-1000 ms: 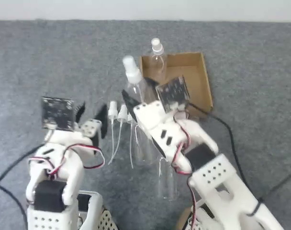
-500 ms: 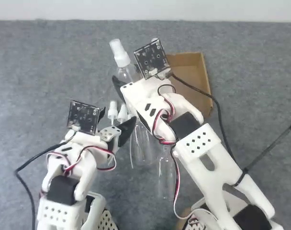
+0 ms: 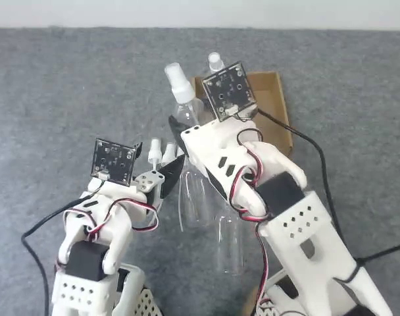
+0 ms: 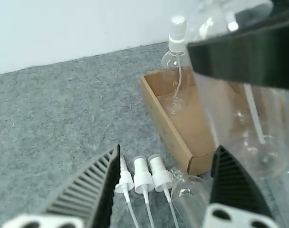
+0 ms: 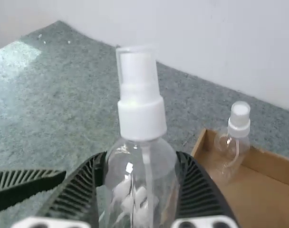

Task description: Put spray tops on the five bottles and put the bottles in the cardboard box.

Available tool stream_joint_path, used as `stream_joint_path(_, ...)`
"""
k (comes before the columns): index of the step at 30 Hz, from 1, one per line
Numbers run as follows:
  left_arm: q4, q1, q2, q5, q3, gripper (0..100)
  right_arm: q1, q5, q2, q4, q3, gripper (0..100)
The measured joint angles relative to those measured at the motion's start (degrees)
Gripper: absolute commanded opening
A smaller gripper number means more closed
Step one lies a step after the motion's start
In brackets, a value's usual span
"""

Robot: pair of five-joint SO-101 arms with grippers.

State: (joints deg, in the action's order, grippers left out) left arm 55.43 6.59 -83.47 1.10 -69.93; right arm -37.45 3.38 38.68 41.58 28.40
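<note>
My right jaws grasp one bottle [image 5: 140,164], left jaws released; one boxed bottle [image 4: 175,71], three loose spray tops [image 4: 143,176]; grey surface [image 3: 68,85], white wall [image 4: 63,28].

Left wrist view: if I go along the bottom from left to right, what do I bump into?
Black finger → three loose spray tops side by side → capless bottle lying on the carpet → other black finger.
</note>
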Motion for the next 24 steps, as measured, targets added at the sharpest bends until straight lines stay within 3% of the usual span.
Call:
stream_joint_path(5,6.3,0.1,-2.9,0.0,2.5,29,-0.4,0.0,0.3,-9.6,7.1,0.6)
stream_joint_path(11,6.9,0.1,-4.7,0.0,2.7,29,-0.4,0.1,0.3,-14.6,10.5,0.6)
stream_joint_path(18,2.0,0.2,-0.8,0.0,2.7,29,-6.0,0.1,0.3,-15.1,10.5,0.6)
stream_joint_path(24,-0.5,0.1,3.6,0.0,2.7,29,-6.5,0.2,3.0,-14.4,10.5,0.6)
